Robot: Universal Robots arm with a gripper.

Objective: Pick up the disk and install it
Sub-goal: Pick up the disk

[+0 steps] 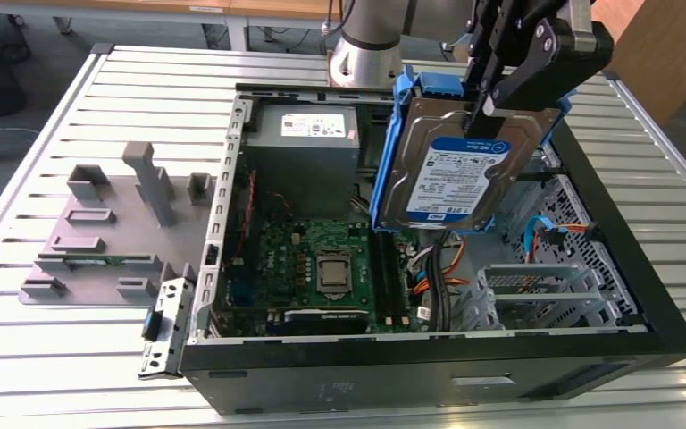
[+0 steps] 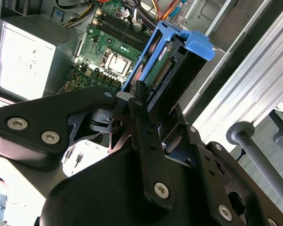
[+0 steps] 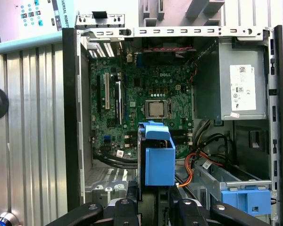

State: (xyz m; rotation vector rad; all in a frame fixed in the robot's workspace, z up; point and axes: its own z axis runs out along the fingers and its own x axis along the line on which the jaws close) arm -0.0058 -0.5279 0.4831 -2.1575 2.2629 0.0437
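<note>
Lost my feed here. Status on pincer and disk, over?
Pincer shut on the disk. Disk lifted above the open case, not installed. Loose cables in the case below it.

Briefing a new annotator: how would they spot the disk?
Find the open black computer case on the slatted table. Above it, the gripper holds the disk: silver, blue-and-white label, blue frame, unlike the grey power-supply box seated inside.

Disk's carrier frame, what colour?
Blue. The frame around the disk shows best in the first wrist view.
</note>
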